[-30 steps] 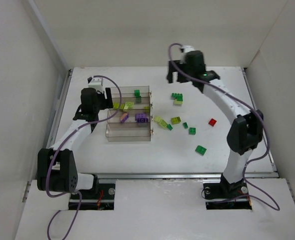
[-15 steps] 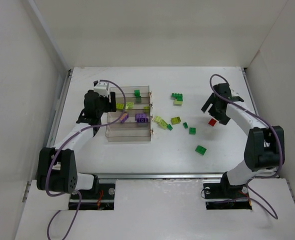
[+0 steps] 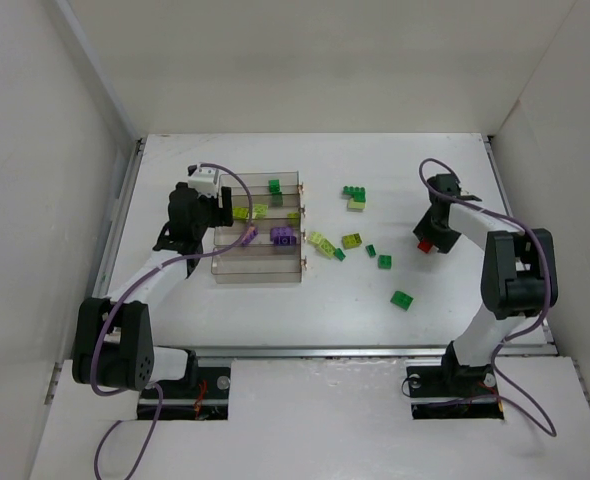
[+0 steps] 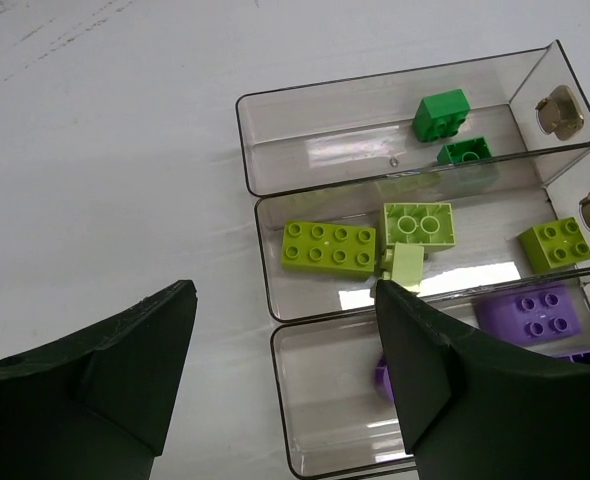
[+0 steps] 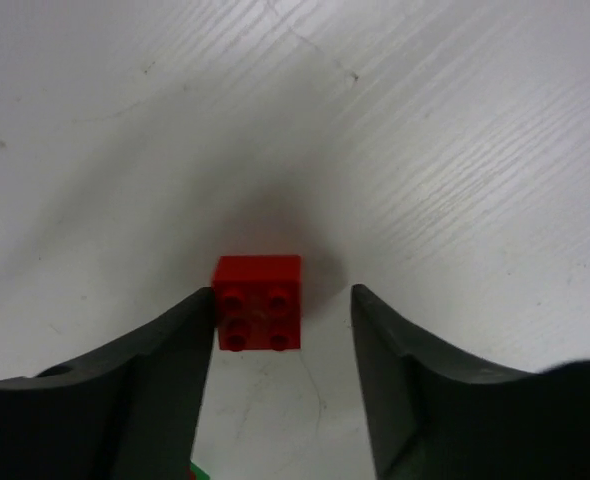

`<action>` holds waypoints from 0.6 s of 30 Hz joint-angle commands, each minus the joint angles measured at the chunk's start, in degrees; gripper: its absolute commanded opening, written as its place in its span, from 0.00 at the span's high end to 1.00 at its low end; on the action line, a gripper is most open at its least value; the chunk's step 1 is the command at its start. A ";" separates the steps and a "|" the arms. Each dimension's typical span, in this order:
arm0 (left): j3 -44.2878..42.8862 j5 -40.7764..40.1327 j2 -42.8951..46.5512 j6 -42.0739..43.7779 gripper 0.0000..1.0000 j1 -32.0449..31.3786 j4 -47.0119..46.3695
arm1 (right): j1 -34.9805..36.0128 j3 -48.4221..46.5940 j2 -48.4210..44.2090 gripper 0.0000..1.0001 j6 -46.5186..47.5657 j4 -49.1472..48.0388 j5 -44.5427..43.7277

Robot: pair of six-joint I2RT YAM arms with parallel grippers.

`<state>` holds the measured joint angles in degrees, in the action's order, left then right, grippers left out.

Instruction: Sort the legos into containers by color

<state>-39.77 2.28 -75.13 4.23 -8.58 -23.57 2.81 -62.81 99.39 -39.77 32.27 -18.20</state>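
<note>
A red lego [image 5: 258,302] lies on the table between the fingers of my right gripper [image 5: 283,295]. The left finger touches its side and a gap remains at the right finger, so the gripper is open. From above, that red brick [image 3: 426,244] sits at the right of the table under the right gripper [image 3: 431,236]. My left gripper [image 4: 284,290] hangs open and empty over the left end of the containers [image 4: 245,130]. Their bins hold green [image 4: 441,113], yellow-green [image 4: 329,246] and purple [image 4: 530,310] legos.
Loose legos lie between the containers [image 3: 258,278] and the red brick: a green and yellow-green pair [image 3: 354,197], a yellow-green cluster [image 3: 325,243], small green ones [image 3: 384,261] and a green brick [image 3: 402,299]. White walls close in the table on three sides.
My right arm swung from the far middle of the table to the right and came down over the red brick, its jaws narrowing around it. The left gripper shifted slightly over the tray's end.
</note>
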 commanded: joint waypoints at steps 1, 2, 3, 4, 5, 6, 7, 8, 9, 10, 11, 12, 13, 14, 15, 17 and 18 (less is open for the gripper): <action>-0.04 -0.88 2.18 0.60 0.31 -0.21 -2.79 | -0.88 -0.47 0.18 0.41 3.02 -4.23 0.87; -0.05 -0.88 2.18 0.60 0.31 -0.21 -2.79 | -0.88 -0.48 0.79 0.46 3.73 -4.76 1.58; -0.05 -0.88 2.18 0.60 0.31 -0.21 -2.79 | -0.88 -0.48 0.80 0.55 4.26 -4.76 2.28; -0.05 -0.88 2.18 0.60 0.31 -0.21 -2.79 | -0.88 -0.48 0.80 0.58 4.87 -5.28 3.85; -0.05 -0.88 2.18 0.60 0.31 -0.21 -2.79 | -0.88 -0.48 1.32 0.60 4.88 -5.29 4.65; -0.05 -0.88 2.18 1.13 0.31 -0.21 -2.79 | -0.88 -0.48 1.33 0.60 4.88 -5.81 5.18; -0.05 -0.88 2.18 1.13 0.31 -0.21 -2.79 | -0.88 -0.48 1.33 0.60 4.88 -5.82 5.71; -0.05 -0.88 2.18 1.13 0.31 -0.21 -2.79 | -0.88 0.05 1.33 0.60 4.88 -5.82 6.24; -0.05 -0.88 2.18 1.13 0.31 -0.21 -2.79 | -0.88 0.05 1.33 0.58 4.88 -5.82 6.24; -0.05 -0.88 2.18 1.65 0.31 -0.21 -2.79 | -0.88 0.05 1.33 0.49 4.88 -5.82 6.24; -0.05 -0.88 2.18 1.66 0.31 -0.21 -2.79 | -0.88 0.05 1.33 0.42 5.57 -5.82 6.76; -0.05 -0.88 2.18 1.66 0.31 -0.21 -2.79 | -0.88 0.05 1.33 0.37 5.58 -5.82 6.77; -0.05 -0.88 2.18 1.66 0.31 -0.21 -2.79 | -0.88 0.05 0.81 0.33 6.36 -5.29 7.47; -0.05 -0.88 2.18 1.66 0.31 -0.21 -2.79 | -0.88 0.05 0.80 0.32 6.37 -5.29 8.08; -0.05 -0.27 2.18 1.66 0.31 -0.21 -2.79 | -0.88 0.05 0.80 0.32 6.37 -5.29 8.09; -0.05 -0.26 2.18 1.66 0.31 -0.21 -2.79 | -0.88 0.05 0.80 0.34 6.37 -4.76 8.09; -0.05 -0.26 2.18 1.66 0.31 -0.21 -2.79 | -0.88 0.05 0.80 0.37 6.37 -4.76 8.61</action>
<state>-39.77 1.72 -75.13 5.37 -8.58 -23.79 1.85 -62.81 100.29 -34.13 28.27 -10.98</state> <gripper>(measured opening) 0.690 0.647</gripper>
